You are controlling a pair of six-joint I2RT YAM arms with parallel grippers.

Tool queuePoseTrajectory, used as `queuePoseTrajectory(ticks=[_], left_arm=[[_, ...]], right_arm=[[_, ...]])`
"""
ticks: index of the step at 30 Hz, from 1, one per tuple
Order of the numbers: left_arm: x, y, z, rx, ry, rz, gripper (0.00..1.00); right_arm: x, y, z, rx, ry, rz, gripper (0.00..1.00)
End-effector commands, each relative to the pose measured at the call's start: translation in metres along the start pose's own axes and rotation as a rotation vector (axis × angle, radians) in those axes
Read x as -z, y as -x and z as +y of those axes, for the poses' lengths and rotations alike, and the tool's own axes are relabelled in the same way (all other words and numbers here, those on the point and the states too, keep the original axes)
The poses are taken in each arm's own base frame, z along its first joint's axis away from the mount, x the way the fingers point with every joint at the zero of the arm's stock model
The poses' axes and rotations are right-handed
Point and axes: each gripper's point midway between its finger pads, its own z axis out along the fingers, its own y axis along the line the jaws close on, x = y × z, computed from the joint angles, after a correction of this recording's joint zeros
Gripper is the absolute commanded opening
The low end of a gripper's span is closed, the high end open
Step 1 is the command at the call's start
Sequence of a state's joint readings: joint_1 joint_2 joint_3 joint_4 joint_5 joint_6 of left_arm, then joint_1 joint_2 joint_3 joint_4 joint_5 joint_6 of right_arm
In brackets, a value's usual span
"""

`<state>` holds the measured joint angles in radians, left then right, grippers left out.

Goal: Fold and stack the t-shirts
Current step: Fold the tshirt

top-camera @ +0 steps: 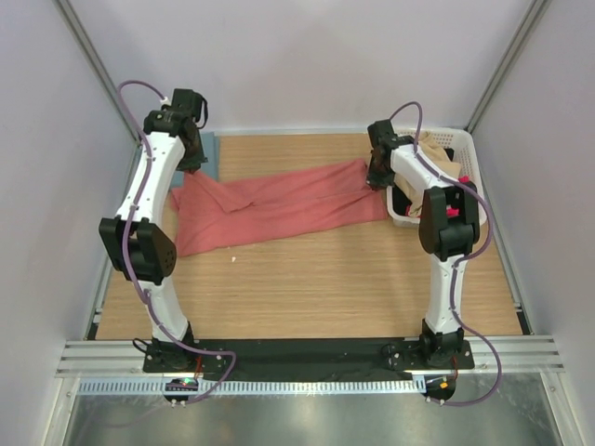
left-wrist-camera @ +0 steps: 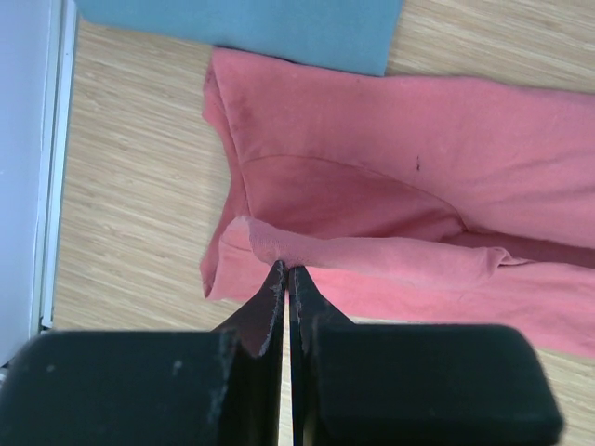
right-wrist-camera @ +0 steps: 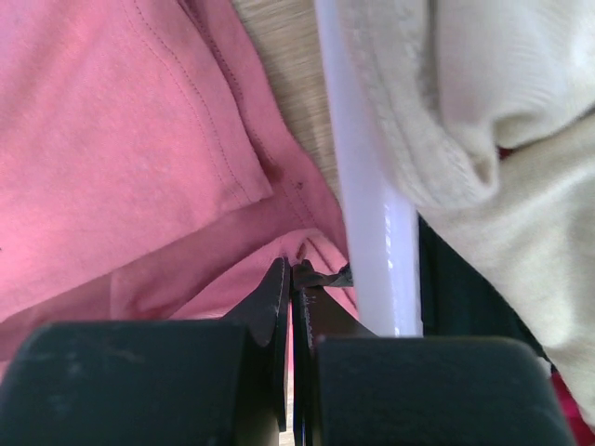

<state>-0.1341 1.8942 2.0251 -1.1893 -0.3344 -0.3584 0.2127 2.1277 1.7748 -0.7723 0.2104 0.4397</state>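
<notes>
Left hand (left-wrist-camera: 285, 271) clenched, fingertips pinching a rolled edge of the salmon-red t-shirt (top-camera: 279, 204) – cloth bunches right at the tips in the left wrist view. Right hand (right-wrist-camera: 291, 271) clenched too, tips nipped on a fold of the same shirt's opposite end, just beside the rim of the white basket (right-wrist-camera: 367, 186).

From the top view the salmon-red t-shirt lies stretched between the two hands, a long wrinkled band running from about 10 o'clock to about 2 o'clock on the tabletop (top-camera: 307, 279), its left end wider and spilling toward 8 o'clock. Most of it rests flat on the wood; the gripped ends are gathered up.

Teal-blue t-shirt (left-wrist-camera: 279, 28) sits at the 11 o'clock corner of the tabletop, flat, partly hidden behind the left arm – its near edge touches or just overlaps the salmon-red shirt's left end.

White basket at 2 o'clock, against the right wall, with a beige cloth (right-wrist-camera: 483, 111) heaped in it and over its rim. Something dark lies under the beige cloth; cannot tell what.
</notes>
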Motion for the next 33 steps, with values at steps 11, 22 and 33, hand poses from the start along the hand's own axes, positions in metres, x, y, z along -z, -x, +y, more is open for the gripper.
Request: queuePoseTrajectory(ticks=[11, 22, 33], left_arm=[[-0.014, 0.015, -0.001, 0.0, 0.03, -0.012, 0.0], [-0.028, 0.021, -0.002, 0.008, 0.043, -0.006, 0.0], [-0.04, 0.029, -0.028, 0.027, -0.061, -0.006, 0.0]], right_arm=[[-0.016, 0.016, 0.003, -0.007, 0.0, -0.009, 0.01], [-0.021, 0.018, 0.005, -0.014, -0.002, -0.007, 0.05], [-0.022, 0.017, 0.003, -0.013, -0.005, -0.003, 0.07]])
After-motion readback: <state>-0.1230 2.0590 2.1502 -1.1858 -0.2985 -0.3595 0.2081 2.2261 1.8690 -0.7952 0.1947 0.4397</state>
